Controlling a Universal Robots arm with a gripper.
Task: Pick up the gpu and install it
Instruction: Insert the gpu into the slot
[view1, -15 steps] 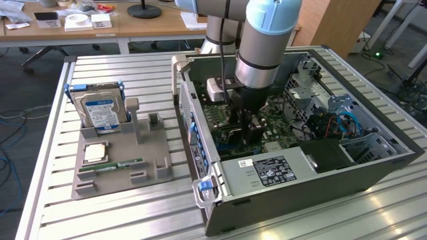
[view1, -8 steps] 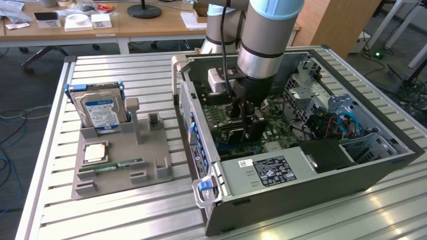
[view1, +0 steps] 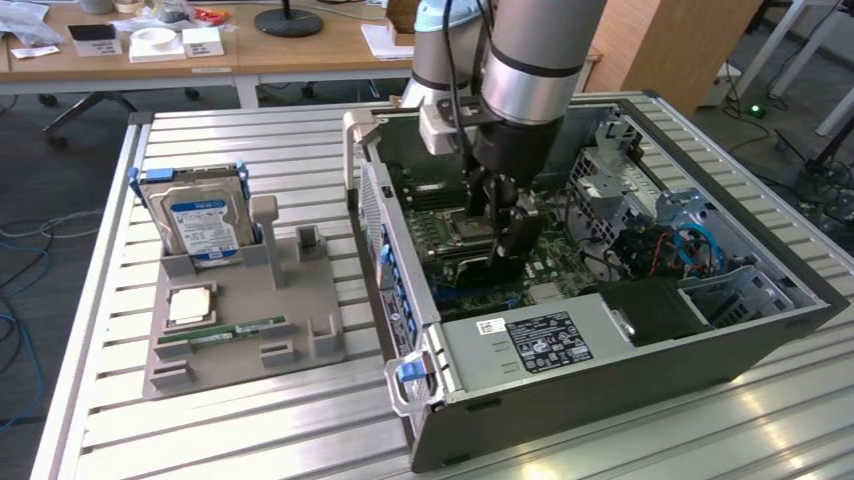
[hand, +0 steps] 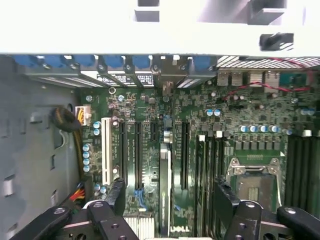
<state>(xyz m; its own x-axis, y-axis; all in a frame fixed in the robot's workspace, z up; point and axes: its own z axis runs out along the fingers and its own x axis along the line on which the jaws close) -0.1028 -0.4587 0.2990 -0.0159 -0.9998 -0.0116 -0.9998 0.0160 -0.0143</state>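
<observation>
One arm (view1: 534, 60) reaches down into one open computer case (view1: 587, 390), and we count one hand (view1: 505, 245) on it, low over the motherboard (hand: 150, 107). Its two black fingers (hand: 117, 195) stand wide apart and grip nothing. Between them we see the one gpu (hand: 164, 170) edge-on: a thin card standing upright in a slot of the motherboard, its bracket end toward the case's rear wall. We cannot tell whether either finger touches it.

On the exterior view's left, just beside the case, lies one grey tray (view1: 314, 300). It carries three things. One hard drive (view1: 200, 222) with a blue and white label stands upright at the tray's far end. One square processor chip (view1: 190, 303) lies flat nearer to us. One narrow green memory stick (view1: 224, 330) lies just beside the chip on its near side.

Case and tray both rest on a worktop (view1: 240, 430) of pale ribbed metal slats. Beyond it, far from us, stands a wooden desk (view1: 267, 50) strewn with small boxes and papers. Loose cables trail over the grey floor (view1: 54, 200) on the exterior view's left.
</observation>
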